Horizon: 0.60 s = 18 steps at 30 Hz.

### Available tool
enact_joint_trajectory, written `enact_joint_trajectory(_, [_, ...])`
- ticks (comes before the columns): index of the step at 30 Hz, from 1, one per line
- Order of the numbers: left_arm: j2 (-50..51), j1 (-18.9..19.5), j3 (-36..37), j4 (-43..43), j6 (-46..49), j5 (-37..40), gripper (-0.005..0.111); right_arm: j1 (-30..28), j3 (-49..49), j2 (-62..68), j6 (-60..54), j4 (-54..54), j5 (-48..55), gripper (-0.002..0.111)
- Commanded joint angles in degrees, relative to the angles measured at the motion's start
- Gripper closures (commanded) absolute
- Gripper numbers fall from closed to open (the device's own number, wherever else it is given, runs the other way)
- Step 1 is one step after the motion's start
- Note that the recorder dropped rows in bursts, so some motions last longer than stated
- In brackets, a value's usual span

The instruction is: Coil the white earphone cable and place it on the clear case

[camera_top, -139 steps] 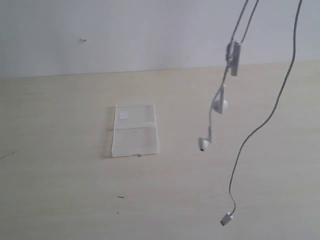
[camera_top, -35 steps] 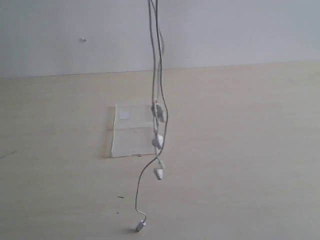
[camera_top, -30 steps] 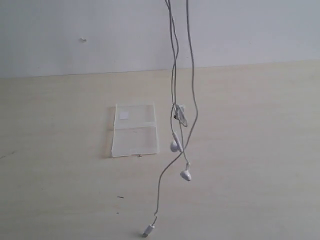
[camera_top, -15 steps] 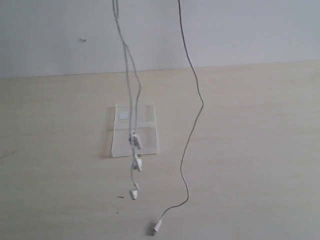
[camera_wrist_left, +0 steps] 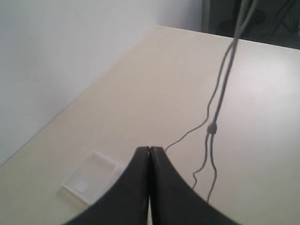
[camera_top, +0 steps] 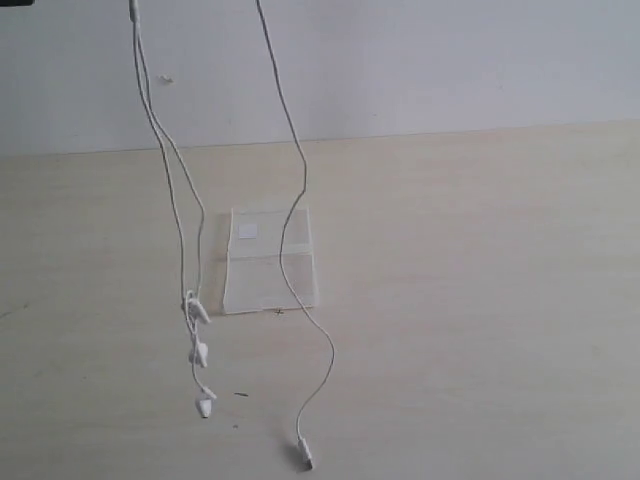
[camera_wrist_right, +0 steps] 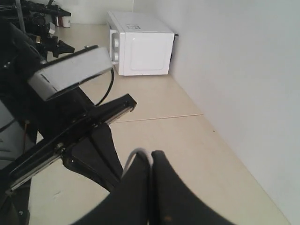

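The right gripper (camera_wrist_right: 151, 155) pinches a loop of the white earphone cable (camera_wrist_right: 132, 155), whose strands hang in front of the clear case (camera_top: 262, 278) on the table (camera_top: 500, 300), earbuds (camera_top: 200, 352) to its left, while the left gripper (camera_wrist_left: 149, 151), closed on nothing, sits apart.

Left gripper (camera_wrist_left: 149, 151): lower centre of its wrist view, dark jaws pressed flat together (tips touching).
Right gripper (camera_wrist_right: 151, 154): lower centre, jaws closed, pinching the white earphone cable (camera_wrist_right: 133, 158).
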Motion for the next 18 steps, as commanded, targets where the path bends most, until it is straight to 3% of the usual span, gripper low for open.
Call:
enact_joint_trajectory(1, [-1.9,0.1,-0.3,4.8,-0.9,-1.5,0.107,0.1,-0.3,1.6,-1.3,2.4,1.8,0.108])
enact_joint_trajectory(10, [-3.4,0.1,-0.3,5.3,-0.8,-2.0,0.107,7.0,-0.3,5.0,-0.6,-1.9,2.1,0.108])
enact_joint_trajectory(18, [-3.4,0.1,-0.3,3.9,-0.8,-2.2,0.107,7.6,-0.3,7.1,0.4,-3.0,1.7,0.108])
